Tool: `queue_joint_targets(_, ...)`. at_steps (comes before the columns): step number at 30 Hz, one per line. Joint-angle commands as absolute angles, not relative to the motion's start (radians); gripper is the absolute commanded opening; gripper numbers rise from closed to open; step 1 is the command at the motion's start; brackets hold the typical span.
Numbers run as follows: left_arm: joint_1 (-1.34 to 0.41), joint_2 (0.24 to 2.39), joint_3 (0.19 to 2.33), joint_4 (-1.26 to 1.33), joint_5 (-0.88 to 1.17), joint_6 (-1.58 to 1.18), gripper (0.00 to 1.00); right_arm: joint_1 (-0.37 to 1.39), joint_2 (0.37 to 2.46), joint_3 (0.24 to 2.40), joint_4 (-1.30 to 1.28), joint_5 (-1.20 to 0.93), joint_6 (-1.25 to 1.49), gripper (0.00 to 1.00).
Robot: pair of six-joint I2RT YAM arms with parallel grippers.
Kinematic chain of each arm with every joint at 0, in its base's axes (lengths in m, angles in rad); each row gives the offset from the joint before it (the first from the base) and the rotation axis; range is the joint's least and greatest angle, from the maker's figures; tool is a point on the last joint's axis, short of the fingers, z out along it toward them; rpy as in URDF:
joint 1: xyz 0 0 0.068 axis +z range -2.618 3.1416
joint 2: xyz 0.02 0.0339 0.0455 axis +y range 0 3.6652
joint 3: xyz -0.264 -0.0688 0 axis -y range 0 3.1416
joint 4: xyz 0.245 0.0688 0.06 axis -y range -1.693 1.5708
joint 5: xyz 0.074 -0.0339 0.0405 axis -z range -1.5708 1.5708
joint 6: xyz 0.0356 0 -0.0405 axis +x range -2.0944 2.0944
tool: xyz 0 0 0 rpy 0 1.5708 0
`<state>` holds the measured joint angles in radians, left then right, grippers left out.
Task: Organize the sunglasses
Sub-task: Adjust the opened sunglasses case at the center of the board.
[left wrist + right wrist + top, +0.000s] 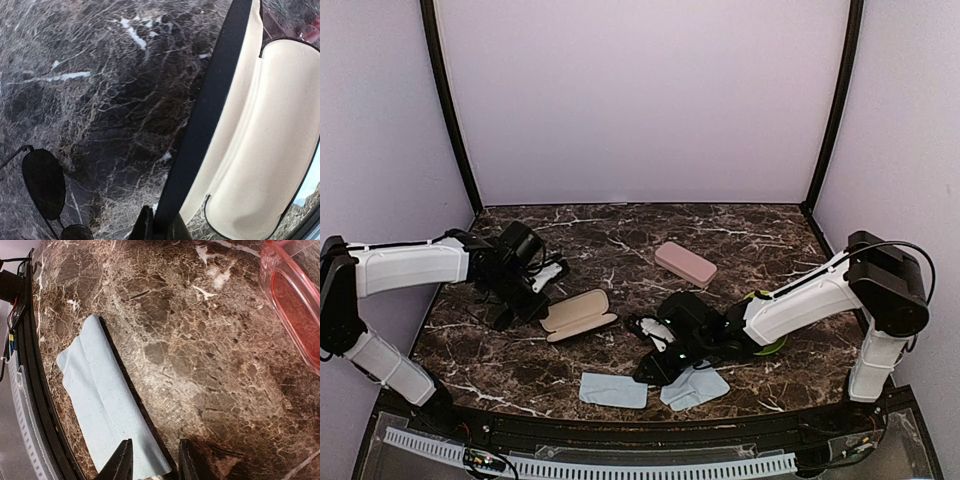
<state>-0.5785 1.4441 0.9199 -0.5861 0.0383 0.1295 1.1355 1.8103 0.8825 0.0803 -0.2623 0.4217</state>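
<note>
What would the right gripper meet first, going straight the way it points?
The right gripper would probably meet the cloth first, at its edge, or the table beside it; depth is unclear.

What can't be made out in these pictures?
Black sunglasses: left wrist view, bottom edge cuts off the second lens.
Red-pink glasses case: right wrist view, right edge cuts it off.
Green object: overhead view, mostly hidden under the right arm.
Left end effector: left wrist view, only fingertips show at the bottom edge; grip on the open case unclear.
</note>
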Motion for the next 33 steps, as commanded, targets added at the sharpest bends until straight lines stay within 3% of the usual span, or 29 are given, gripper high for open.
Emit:
queue_joint_targets(1, -0.591, 1.419, 0.913, -0.607, 0.086, 0.269, 0.07, 1.123, 1.814, 0.893, 0.045, -0.256, 0.405, 0.32)
queue_joint_targets(21, -0.596, 1.592, 1.049, -0.587, 0.077, 0.504, 0.10, 1.122, 1.800, 0.878, 0.059, -0.258, 0.411, 0.32)
queue_joint_targets(24, -0.594, 1.613, 1.057, -0.591, 0.067, 0.509, 0.16, 1.122, 1.801, 0.875, 0.067, -0.259, 0.412, 0.32)
queue_joint_targets(29, -0.593, 1.609, 1.043, -0.580, 0.029, 0.503, 0.36, 1.123, 1.803, 0.872, 0.072, -0.264, 0.413, 0.33)
queue_joint_targets(33, -0.594, 1.587, 1.037, -0.564, 0.000, 0.499, 0.41, 1.122, 1.803, 0.877, 0.065, -0.263, 0.413, 0.32)
